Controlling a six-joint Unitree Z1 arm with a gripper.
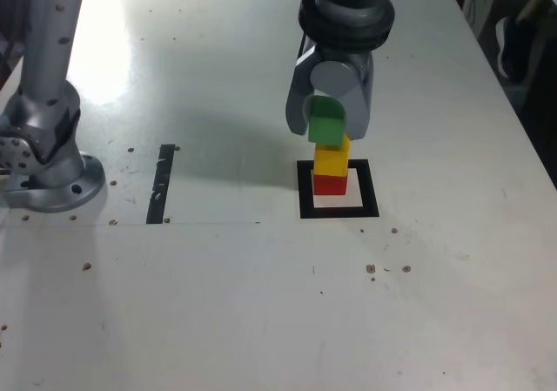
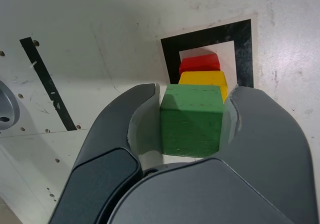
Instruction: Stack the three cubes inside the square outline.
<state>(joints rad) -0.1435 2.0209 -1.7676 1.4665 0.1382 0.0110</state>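
in the wrist view, nearest to you, your claw [image 2: 191, 120] is closed on the green cube [image 2: 191, 120], one finger against each of two opposite sides. the claw and the green cube are both above the square outline [image 2: 243, 47], and in the exterior view the cube shows up beyond the outline's far edge, a little to the left of its middle. the green cube overlaps the yellow cube [image 2: 204, 78] in both views, so you cannot tell whether the two are touching.

past it, the yellow cube sits above the red cube [image 2: 200, 63], over the outline's white middle. the green cube hides part of the yellow one from you in the wrist view. the red cube is lowest, inside the outline, and the exterior view puts it nearer the outline's left side than its right.

the square outline itself lies flat on the worktop [image 1: 226, 304], its black border around the red cube. farther out, the narrow black strip [image 1: 161, 184] lies well apart from the outline, to its left in the exterior view. farther still from the outline on that side stands a grey metal upright [image 1: 52, 60] with a round foot [image 1: 65, 198].
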